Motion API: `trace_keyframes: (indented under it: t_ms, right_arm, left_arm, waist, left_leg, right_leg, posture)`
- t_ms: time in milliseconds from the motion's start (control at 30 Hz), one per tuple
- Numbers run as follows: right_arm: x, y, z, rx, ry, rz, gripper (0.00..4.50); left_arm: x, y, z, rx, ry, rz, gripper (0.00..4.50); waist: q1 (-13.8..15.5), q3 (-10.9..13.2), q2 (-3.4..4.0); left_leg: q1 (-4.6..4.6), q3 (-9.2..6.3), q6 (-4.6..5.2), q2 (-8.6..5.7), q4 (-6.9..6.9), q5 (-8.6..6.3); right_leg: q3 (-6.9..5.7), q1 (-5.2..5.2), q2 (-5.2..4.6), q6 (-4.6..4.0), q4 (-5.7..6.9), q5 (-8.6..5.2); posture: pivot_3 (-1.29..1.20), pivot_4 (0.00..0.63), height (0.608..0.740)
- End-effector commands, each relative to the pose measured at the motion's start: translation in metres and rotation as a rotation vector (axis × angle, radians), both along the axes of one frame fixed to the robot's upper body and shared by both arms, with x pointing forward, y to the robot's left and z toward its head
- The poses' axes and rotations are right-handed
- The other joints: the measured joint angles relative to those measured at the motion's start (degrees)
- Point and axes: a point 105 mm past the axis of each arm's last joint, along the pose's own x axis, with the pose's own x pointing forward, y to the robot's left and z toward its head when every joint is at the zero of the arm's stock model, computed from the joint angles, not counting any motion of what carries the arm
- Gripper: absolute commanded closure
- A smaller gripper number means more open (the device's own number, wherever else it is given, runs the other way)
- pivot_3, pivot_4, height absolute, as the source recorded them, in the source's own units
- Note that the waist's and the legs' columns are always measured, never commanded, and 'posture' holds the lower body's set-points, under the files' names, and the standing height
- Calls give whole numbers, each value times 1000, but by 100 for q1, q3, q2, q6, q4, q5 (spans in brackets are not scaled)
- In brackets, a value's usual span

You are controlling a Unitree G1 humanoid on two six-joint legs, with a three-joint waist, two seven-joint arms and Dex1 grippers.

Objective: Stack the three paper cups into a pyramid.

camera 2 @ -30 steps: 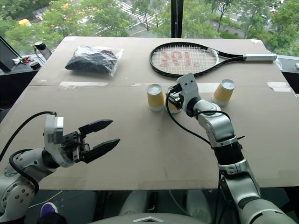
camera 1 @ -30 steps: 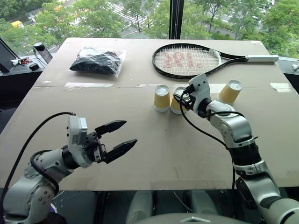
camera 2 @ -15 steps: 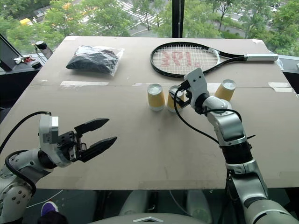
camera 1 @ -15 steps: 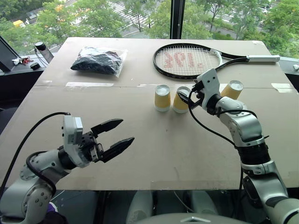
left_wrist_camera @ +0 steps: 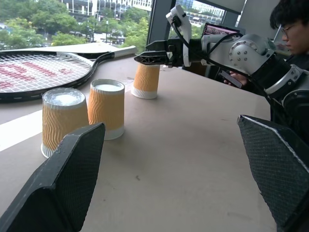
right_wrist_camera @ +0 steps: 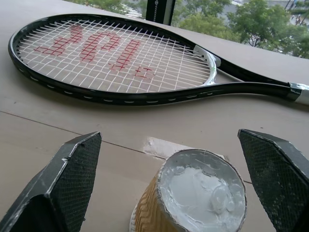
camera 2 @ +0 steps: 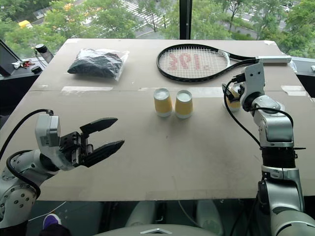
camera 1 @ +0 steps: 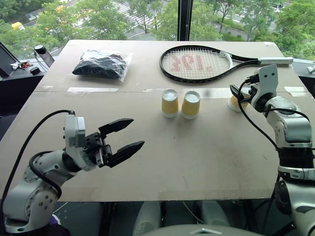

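Observation:
Two paper cups (camera 1: pixel 170 103) (camera 1: pixel 190 104) stand upside down, side by side and close together, at the middle of the table (camera 1: pixel 162 162). The third cup (left_wrist_camera: pixel 146 79) stands upside down to their right, near the racket's handle. My right gripper (right_wrist_camera: pixel 166 134) is open and level with that cup's top. The white base (right_wrist_camera: pixel 203 193) lies between its spread fingers, and I see no contact. Partly hidden behind that gripper (camera 1: pixel 235 92), the cup (camera 1: pixel 233 103) still shows. My left gripper (camera 1: pixel 135 132) hovers open and empty over the table's near left part, far from the cups.
A tennis racket (camera 1: pixel 197 64) lies at the back of the table, just behind the cups. A black bundle in a clear bag (camera 1: pixel 101 64) sits at the back left. A person (left_wrist_camera: pixel 289 19) sits beyond the table's right side.
My right gripper let go of the second cup beside the first, opened, and swung right to the third cup. The left gripper stayed about where it was.

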Motion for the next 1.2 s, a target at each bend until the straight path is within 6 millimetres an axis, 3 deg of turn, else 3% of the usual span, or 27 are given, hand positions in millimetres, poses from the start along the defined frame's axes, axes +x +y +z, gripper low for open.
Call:
trace_keyframes:
  t_ms: [33,233,333,433,533,667,767,867,1100,1200]
  right_arm:
    - [5,-9,11,-10,-53,-41,26]
    - [6,-20,-1,15,-19,-86,26]
    - [7,-20,-2,9,-24,-88,808]
    - [6,-20,-1,5,-36,-85,2196]
    - [2,-11,9,-2,-66,-23,2295]
    - [-8,25,37,62,-117,175,2295]
    - [-20,70,69,103,-157,384,2295]
    - [-34,116,94,99,-166,590,2295]
    - [-41,157,114,43,-147,738,2295]
    - [-36,166,102,-42,-113,762,2295]
  left_arm:
    - [-7,-4,5,13,-37,-37,0]
    - [-9,-5,2,16,-32,-28,0]
    - [-8,-5,2,15,-32,-27,0]
    - [-8,-5,2,14,-32,-26,0]
    - [-7,-2,0,6,-25,-8,0]
    - [-1,11,-2,-27,-30,92,0]
    - [6,29,-7,-19,-87,235,0]
    - [2,39,-14,-24,-94,266,0]
    - [-8,50,-13,-79,-66,277,0]
    - [-19,53,-14,-99,-71,281,0]
  waist:
    - [7,0,1]
    - [10,0,1]
    - [11,1,1]
    - [12,1,1]
    - [12,1,1]
    - [1,4,6]
    - [-17,9,15]
    - [-46,10,16]
    - [49,7,1]
    - [13,8,0]
  left_leg:
    - [0,0,0,0,0,0]
    - [-1,2,2,0,0,-1]
    - [-1,1,5,0,0,-3]
    - [-1,2,5,0,0,-3]
    - [-1,2,5,0,0,-3]
    - [-1,3,9,1,-1,-5]
    - [-1,-1,15,3,-1,-9]
    - [3,3,17,5,-2,-10]
    - [-6,-16,19,-6,-4,-11]
    - [-7,-13,19,-12,-3,-11]
  right_leg:
    - [0,0,0,0,-1,0]
    - [1,0,-2,0,-1,0]
    - [0,0,-2,0,-1,0]
    - [1,0,-2,0,-2,0]
    - [1,0,-2,0,-1,0]
    - [4,-1,-2,0,-1,0]
    - [1,-2,-2,0,-1,0]
    - [4,-4,-1,0,3,1]
    - [-18,-4,-48,0,-7,0]
    - [-19,-4,-53,0,-10,0]
  posture:
    - [0,150,740]
    - [0,150,740]
    - [0,150,740]
    - [0,150,740]
    - [0,150,740]
    - [0,150,740]
    - [0,150,740]
    - [0,150,740]
    - [0,150,740]
    - [0,150,740]
